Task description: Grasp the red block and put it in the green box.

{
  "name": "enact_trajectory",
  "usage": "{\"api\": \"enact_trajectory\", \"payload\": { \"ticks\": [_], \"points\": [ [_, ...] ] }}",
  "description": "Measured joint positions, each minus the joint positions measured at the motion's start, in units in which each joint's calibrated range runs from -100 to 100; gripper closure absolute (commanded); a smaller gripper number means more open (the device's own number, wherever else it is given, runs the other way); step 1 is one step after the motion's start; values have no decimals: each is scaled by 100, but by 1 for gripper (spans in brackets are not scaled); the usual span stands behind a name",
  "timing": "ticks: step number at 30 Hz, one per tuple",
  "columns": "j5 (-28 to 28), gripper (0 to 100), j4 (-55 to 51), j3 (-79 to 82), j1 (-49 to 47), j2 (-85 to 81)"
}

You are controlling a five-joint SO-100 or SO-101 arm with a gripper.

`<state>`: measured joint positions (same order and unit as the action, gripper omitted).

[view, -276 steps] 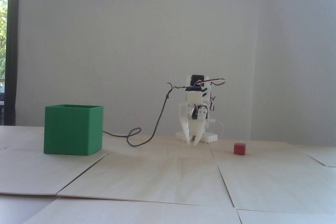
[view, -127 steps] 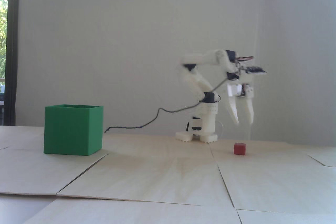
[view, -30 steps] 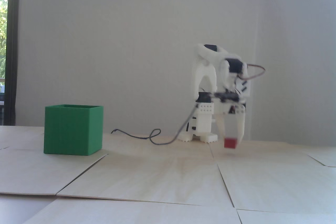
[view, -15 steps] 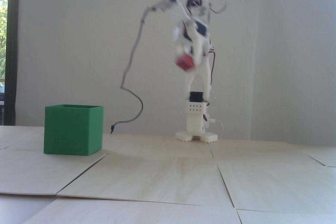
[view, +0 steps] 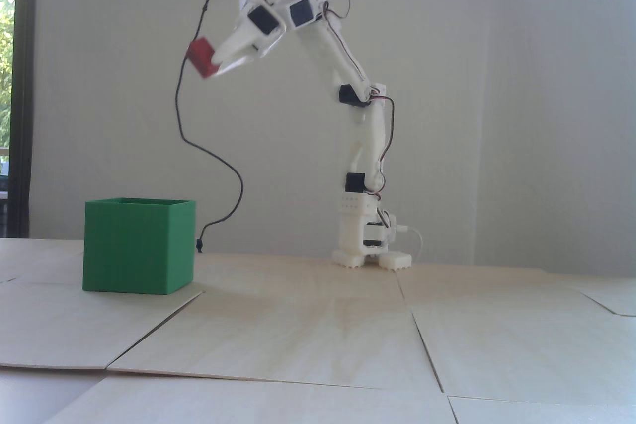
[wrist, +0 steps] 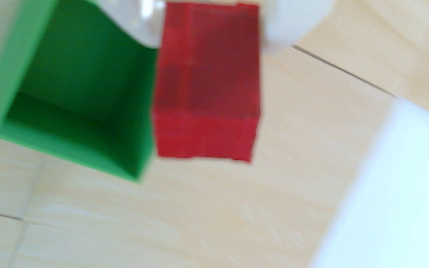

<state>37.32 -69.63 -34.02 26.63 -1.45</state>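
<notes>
My white gripper is shut on the red block and holds it high in the air, above and a little right of the green box in the fixed view. The box stands open-topped on the wooden table at the left. In the wrist view the red block sits between my two white fingers, and the green box lies below, to its left, its inside showing nothing in it.
The arm's base stands at the table's back middle. A black cable hangs from the wrist down to the table beside the box. The table is made of light wooden panels with seams.
</notes>
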Motion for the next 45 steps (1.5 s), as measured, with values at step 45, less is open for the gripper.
{"api": "enact_trajectory", "payload": {
  "ticks": [45],
  "points": [
    [776,97,2396,2149,550,42]
  ]
}}
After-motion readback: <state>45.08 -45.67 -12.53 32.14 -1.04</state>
